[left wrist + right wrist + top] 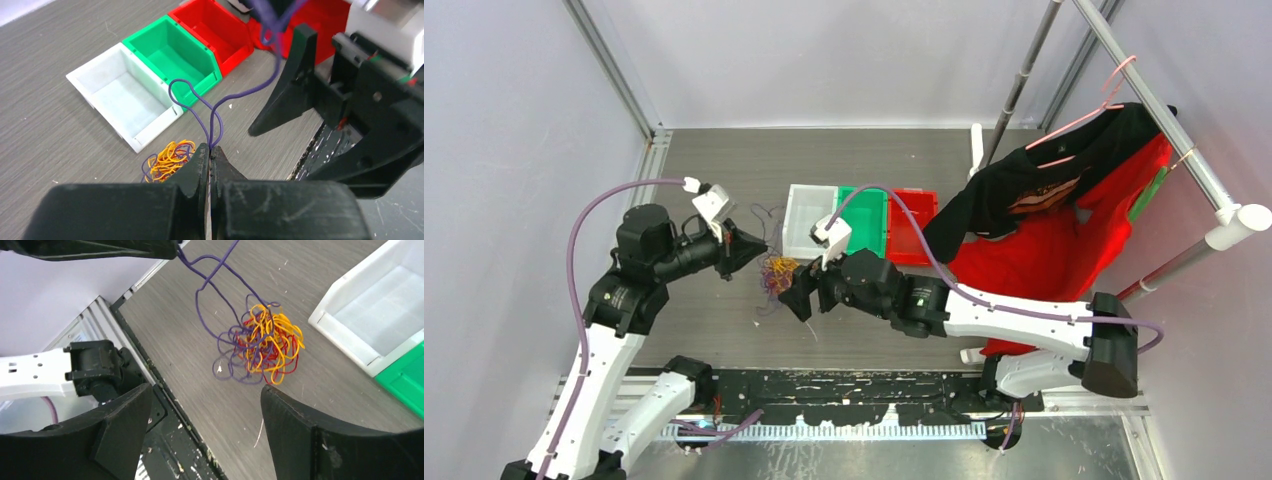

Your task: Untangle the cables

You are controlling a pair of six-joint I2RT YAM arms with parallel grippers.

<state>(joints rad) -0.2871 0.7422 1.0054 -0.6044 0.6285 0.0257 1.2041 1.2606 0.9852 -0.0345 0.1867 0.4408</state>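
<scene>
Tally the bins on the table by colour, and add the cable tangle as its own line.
white bin: 1
green bin: 1
red bin: 1
cable tangle: 1
Total: 4

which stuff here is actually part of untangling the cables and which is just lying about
Part of the job: cables, tangled purple, orange and red; purple strand, pinched in the shut left gripper; right gripper, open near the tangle.
Just lying about: white bin; green bin; red bin; black shirt and red garment on the rack.
</scene>
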